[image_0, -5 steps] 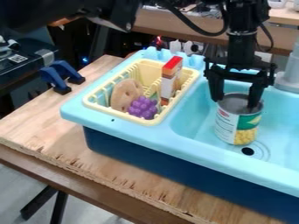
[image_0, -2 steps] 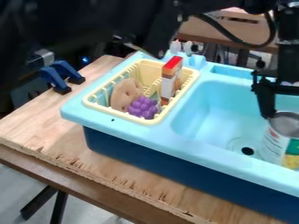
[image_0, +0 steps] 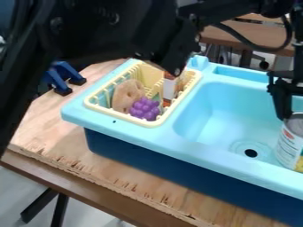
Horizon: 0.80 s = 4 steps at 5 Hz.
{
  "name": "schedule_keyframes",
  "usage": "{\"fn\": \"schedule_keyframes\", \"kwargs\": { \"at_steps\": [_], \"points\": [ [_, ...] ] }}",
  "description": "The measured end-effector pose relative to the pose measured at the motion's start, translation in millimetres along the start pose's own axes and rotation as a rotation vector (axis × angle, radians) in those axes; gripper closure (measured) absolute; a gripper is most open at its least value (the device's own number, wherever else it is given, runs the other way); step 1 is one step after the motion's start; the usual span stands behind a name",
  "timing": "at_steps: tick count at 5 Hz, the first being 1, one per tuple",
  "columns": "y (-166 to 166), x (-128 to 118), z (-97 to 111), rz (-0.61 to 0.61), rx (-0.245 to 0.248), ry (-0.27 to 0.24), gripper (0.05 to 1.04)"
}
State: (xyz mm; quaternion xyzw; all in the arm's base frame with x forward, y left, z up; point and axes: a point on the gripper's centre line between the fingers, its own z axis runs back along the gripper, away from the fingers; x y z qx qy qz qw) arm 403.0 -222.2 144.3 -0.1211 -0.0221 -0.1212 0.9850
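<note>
At the right edge of the camera view hangs the gripper [image_0: 285,95], over the right part of the blue sink [image_0: 219,115]. It holds a can [image_0: 290,144] with a white, green and yellow label, gripped by its top rim. Only the left finger and the left part of the can are inside the view; the rest is cut off. Whether the can's base touches the sink floor, I cannot tell. The can is right of the drain hole [image_0: 251,153].
Left of the basin, a yellow dish rack [image_0: 155,122] holds a tan round piece [image_0: 126,95], purple grapes [image_0: 145,109] and a box [image_0: 170,88] partly behind the arm. A blue clamp [image_0: 57,79] sits on the wooden table's [image_0: 53,128] left edge.
The gripper and the can have moved together to the right, partly out of view. The arm's upper links now cover more of the upper left and the box's top.
</note>
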Motion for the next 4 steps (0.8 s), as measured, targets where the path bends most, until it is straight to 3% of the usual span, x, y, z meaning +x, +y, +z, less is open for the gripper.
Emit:
{"fn": "schedule_keyframes", "kwargs": {
  "at_steps": [1, 2, 3, 4],
  "points": [
    [5.2, -5.2, 0.8, 0.01, 0.034, -0.008, 0.082],
    [5.1, -21.4, 25.5, 0.016, 0.069, -0.042, 0.082],
    [4.9, -39.3, 65.6, -0.003, 0.094, -0.072, 0.082],
    [12.3, -56.5, 93.6, 0.027, 0.089, -0.077, 0.082]
  ]
}}
